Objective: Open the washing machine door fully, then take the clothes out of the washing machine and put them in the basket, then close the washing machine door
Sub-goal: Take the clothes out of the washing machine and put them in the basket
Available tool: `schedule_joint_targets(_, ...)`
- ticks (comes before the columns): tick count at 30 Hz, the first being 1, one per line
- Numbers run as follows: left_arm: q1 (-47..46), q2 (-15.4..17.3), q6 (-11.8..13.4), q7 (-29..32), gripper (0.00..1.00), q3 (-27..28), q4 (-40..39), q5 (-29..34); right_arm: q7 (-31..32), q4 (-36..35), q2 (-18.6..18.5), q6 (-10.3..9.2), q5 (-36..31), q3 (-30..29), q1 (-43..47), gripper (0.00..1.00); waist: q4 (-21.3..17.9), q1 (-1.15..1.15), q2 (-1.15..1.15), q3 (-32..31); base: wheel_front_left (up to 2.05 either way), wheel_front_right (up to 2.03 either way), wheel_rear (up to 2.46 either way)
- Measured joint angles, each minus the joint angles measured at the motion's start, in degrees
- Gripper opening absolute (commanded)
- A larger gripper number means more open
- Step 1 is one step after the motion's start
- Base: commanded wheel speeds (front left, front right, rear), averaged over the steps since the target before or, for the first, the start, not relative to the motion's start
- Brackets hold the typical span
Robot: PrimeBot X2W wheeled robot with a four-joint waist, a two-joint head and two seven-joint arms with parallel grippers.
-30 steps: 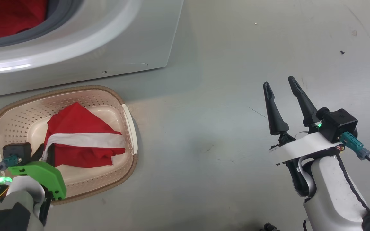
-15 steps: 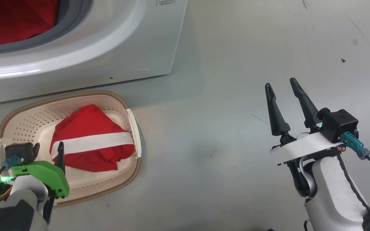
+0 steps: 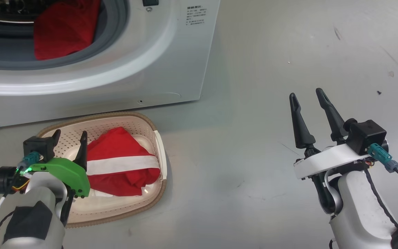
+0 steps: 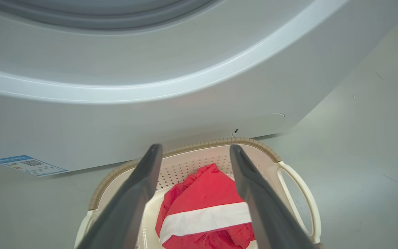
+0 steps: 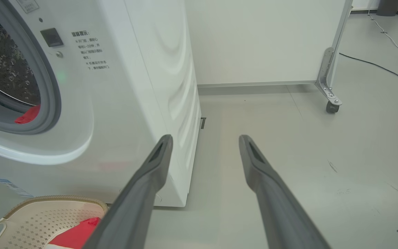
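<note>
- Your left tool (image 3: 71,132) hangs open over the cream perforated plastic basket (image 3: 123,117), with the red white-striped fabric garment (image 3: 123,166) at its 4 o'clock.
- Your right tool (image 3: 306,93): open, empty.

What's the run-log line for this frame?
left hand: open, empty, over basket | right hand: open, empty, over floor | basket: one red-and-white garment | washing machine: red clothes inside

Red striped clothes (image 3: 119,162) lie in basket (image 3: 140,125) beside the washing machine (image 3: 171,52).

Notice (image 5: 90,51) on the washing machine (image 5: 140,103), unreadable; blue label (image 4: 28,165) (QR code), unreadable too
</note>
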Motion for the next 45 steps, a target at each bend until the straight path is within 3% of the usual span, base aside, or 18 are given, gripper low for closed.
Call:
schedule_joint_targets(12, 0.8, -1.49, -0.14, -0.09, 1.0, 0.34, -9.59, -0.01, 0.0, 2.22, -0.01, 0.2, -0.19, -0.44, 2.81, 1.0, 3.73, 0.0, 0.0, -7.03, 0.0, 0.0, 0.0)
schedule_joint_targets(23, 10.1, -2.35, -0.22, -0.09, 1.0, 3.39, -18.47, -0.59, 0.0, 3.38, 0.0, 0.44, -0.08, -0.27, 6.32, 1.0, 6.03, 0.0, 0.0, -14.39, 0.0, 0.0, 0.0)
schedule_joint_targets(45, 25.28, -3.01, 0.32, -0.1, 1.0, 7.66, -31.6, -0.49, 0.0, 3.61, 0.01, 0.51, 0.36, 1.75, 11.19, 1.0, 6.08, 0.0, 0.0, -23.13, 0.0, 0.0, 0.0)
